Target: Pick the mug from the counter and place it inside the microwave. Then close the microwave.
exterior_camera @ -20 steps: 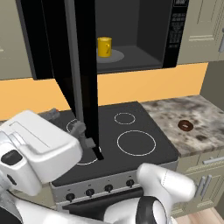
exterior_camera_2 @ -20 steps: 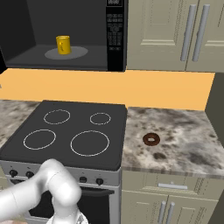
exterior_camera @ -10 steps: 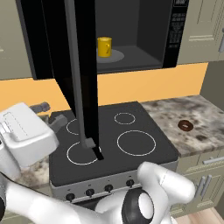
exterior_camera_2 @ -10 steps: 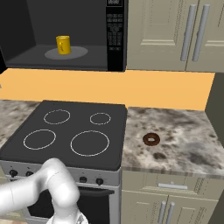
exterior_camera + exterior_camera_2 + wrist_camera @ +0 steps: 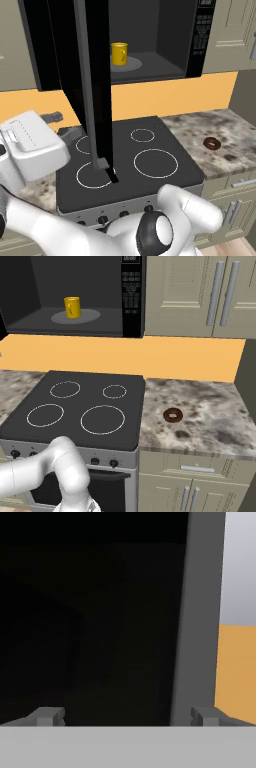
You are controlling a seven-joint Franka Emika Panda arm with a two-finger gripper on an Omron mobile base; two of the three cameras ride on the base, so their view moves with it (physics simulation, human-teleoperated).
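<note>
Already the mug (image 5: 119,53) sits inside the microwave (image 5: 150,45), standing upright on the grey round turntable (image 5: 76,316), its long axis vertical and its open mouth facing up. In the left base view its handle sticks out toward the right; in the right base view it is too small to make out. The microwave door (image 5: 89,85) hangs wide open, swung out over the stove (image 5: 132,165) so that its edge and long grey bar handle (image 5: 86,80) face the robot, running top to bottom.

The fingers (image 5: 125,717) are spread wide apart with nothing between them. In the hand view the two dark tips stand on either side of the door's dark glass and the grey bar handle, the right tip just beside the bar; I cannot tell whether it touches. An orange wall strip (image 5: 235,672) shows past the bar on the right. In the left base view the white hand is to the left of the door, over the stove's left edge.

The button panel (image 5: 131,291) on the microwave's right side carries rows of small pale markings, too fine to read. A small dark brown ring (image 5: 173,415) lies on the speckled tabletop (image 5: 210,421) right of the stove, well apart from the mug.
</note>
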